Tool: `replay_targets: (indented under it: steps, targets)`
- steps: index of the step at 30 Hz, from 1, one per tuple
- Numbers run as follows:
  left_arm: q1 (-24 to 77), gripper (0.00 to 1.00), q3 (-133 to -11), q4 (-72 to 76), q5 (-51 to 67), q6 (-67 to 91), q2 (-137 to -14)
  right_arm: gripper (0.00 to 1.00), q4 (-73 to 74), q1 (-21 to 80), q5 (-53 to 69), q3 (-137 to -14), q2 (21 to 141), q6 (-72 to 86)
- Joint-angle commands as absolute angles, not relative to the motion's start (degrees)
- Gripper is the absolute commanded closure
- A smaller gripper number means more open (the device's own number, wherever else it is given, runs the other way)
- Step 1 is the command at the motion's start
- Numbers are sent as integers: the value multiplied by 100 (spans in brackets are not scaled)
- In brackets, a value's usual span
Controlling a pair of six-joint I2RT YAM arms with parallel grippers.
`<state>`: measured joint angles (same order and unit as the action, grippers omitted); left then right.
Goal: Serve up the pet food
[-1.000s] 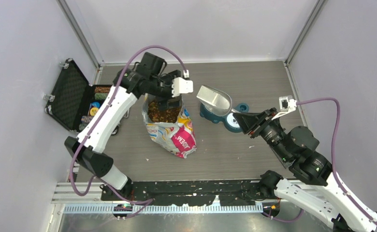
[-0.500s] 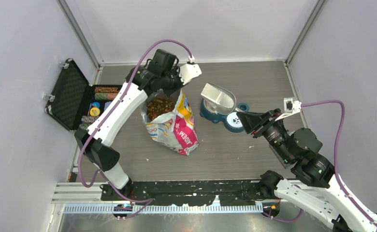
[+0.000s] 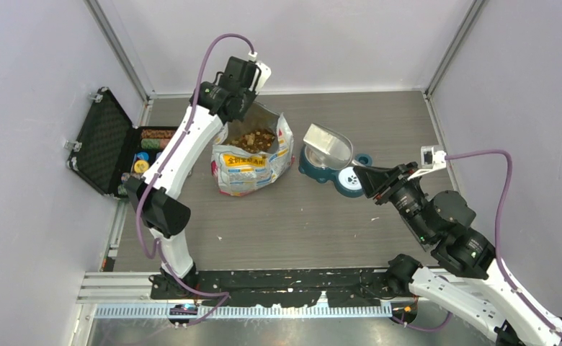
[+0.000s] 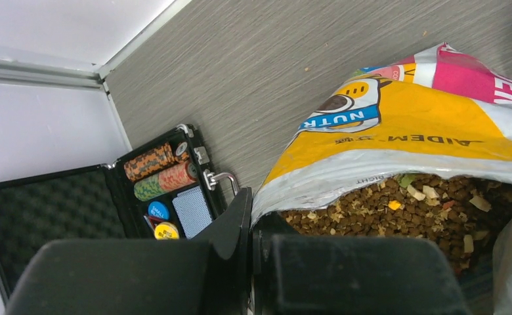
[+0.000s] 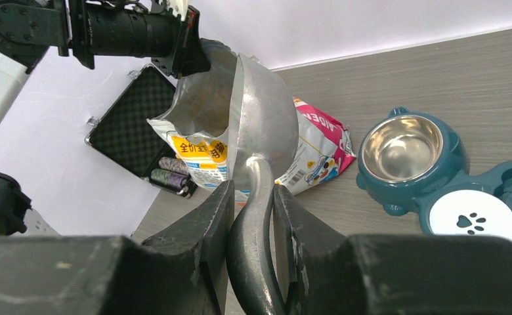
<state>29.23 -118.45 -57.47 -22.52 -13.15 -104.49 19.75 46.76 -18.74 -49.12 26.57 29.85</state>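
The pet food [image 3: 254, 138] is brown kibble filling an open yellow, pink and white bag [image 3: 253, 169] at the table's middle. My left gripper [image 3: 243, 108] is shut on the bag's far rim. In the left wrist view the grey rim [image 4: 266, 203] disappears between the closed jaws of the left gripper [image 4: 253, 262], with kibble [image 4: 398, 210] just beside it. My right gripper [image 5: 250, 216] is shut on the handle of a metal scoop [image 5: 260, 125]. The empty scoop [image 3: 326, 146] hovers over a teal double bowl [image 3: 307, 169]. Its steel bowl [image 5: 453, 161] is empty.
An open black case [image 3: 109, 144] of poker chips and cards lies against the left wall, close to the bag. A small teal ring [image 3: 362, 158] sits behind the bowl. Grey walls close in the far and side edges.
My left gripper shut on the bag's rim and drew it back toward the far-left corner. The bag rose and turned its yellow face forward. The right arm and scoop barely shifted.
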Motion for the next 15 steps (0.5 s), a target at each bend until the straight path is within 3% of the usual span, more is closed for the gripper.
replay_targets:
  steps: [1, 9, 15]
  targets:
    - [2966, 100, -12162, -4897, -2388, -1128, -9954, 95, 1415, 4658, -1995, -5075, 2879, 2843]
    - [2962, 100, -12088, -4931, -1393, -797, -9529, 95, 1352, 4659, -1589, -5363, 3246, 2647]
    - [2977, 100, -11721, -4851, -804, -266, -9059, 95, 1651, 4658, 372, -6130, 4035, 2277]
